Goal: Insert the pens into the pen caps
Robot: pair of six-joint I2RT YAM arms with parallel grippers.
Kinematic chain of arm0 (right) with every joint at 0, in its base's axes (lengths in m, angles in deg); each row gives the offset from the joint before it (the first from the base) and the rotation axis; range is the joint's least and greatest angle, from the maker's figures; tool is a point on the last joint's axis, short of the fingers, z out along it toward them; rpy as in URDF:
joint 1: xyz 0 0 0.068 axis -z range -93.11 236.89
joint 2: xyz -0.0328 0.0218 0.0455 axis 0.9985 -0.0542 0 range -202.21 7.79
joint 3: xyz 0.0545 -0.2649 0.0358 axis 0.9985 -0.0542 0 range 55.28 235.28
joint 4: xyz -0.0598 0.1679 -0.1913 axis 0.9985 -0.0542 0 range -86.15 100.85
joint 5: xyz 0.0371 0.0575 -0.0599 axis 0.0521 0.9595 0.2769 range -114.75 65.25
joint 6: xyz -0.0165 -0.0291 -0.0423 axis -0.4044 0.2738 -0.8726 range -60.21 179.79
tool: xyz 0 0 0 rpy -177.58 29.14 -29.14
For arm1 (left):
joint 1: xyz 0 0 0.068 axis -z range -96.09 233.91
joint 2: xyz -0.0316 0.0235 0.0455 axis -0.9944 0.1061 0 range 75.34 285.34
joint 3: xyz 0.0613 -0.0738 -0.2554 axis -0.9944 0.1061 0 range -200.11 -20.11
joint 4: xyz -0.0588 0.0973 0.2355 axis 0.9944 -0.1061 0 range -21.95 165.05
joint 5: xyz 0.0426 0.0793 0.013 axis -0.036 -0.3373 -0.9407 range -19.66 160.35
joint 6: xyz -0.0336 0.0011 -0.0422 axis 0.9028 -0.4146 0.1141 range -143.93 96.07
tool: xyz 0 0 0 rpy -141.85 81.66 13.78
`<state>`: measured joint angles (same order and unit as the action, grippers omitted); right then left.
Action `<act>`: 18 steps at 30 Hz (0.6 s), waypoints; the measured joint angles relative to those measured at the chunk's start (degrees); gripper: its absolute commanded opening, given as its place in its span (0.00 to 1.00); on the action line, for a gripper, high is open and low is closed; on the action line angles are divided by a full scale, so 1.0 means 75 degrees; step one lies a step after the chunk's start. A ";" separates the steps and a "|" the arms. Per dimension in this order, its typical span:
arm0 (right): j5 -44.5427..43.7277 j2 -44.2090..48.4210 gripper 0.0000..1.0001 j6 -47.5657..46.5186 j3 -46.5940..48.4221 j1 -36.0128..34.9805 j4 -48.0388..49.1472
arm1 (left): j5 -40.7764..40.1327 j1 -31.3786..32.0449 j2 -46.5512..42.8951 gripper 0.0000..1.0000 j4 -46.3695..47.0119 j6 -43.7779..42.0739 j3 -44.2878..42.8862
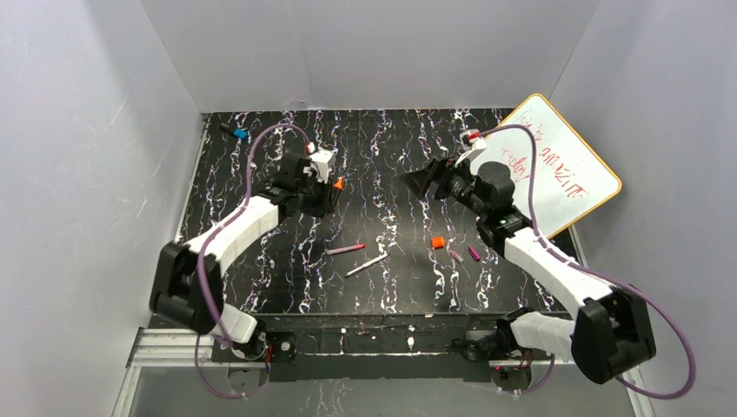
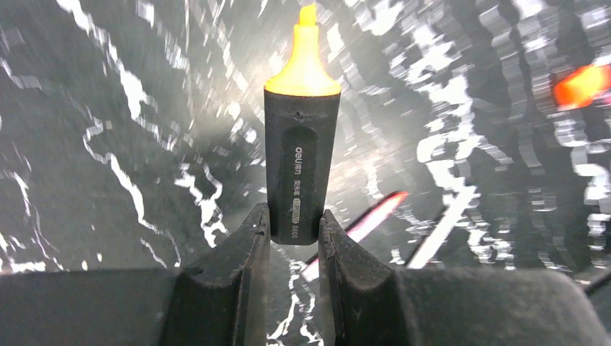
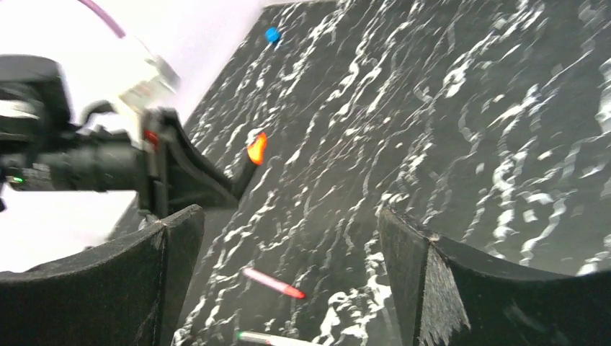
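While the left tool point(image 2: 294, 218) clamps the black pen point(image 2: 301, 144), its lower end hidden, right tool point(image 3: 288, 216) spread wide, orange cap point(image 2: 583, 85) blurred

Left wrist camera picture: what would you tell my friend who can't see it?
The left gripper pinches the back end of a black pen with an orange tip, pointing away over the black marbled table. Blurry behind it lie a pink pen, a white pen and an orange cap.

Black orange-tipped pen point(image 2: 301, 166) uncapped, in left claw point(image 2: 295, 229)
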<state>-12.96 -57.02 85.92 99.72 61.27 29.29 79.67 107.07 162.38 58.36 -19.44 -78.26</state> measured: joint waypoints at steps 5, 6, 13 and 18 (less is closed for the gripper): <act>0.0484 -0.0892 0.99 0.1597 -0.0988 -0.0227 0.2224 | 0.0772 0.0023 -0.1440 0.00 0.1075 0.0125 0.0187; 0.0475 -0.1128 0.99 0.1824 -0.1003 -0.0347 0.2515 | 0.0860 0.0047 -0.1545 0.00 0.1230 0.0149 0.0192; -0.0047 -0.2317 0.92 0.2221 -0.0367 -0.1574 0.3704 | 0.0895 0.0554 -0.1547 0.00 0.1521 0.0178 0.0452; -0.0568 -0.2774 0.84 0.2148 0.0064 -0.2186 0.4223 | 0.0880 0.0784 -0.1547 0.00 0.1478 0.0169 0.0466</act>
<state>-17.22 -77.83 102.03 100.21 44.87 60.96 86.27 112.95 150.77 69.45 -18.18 -74.77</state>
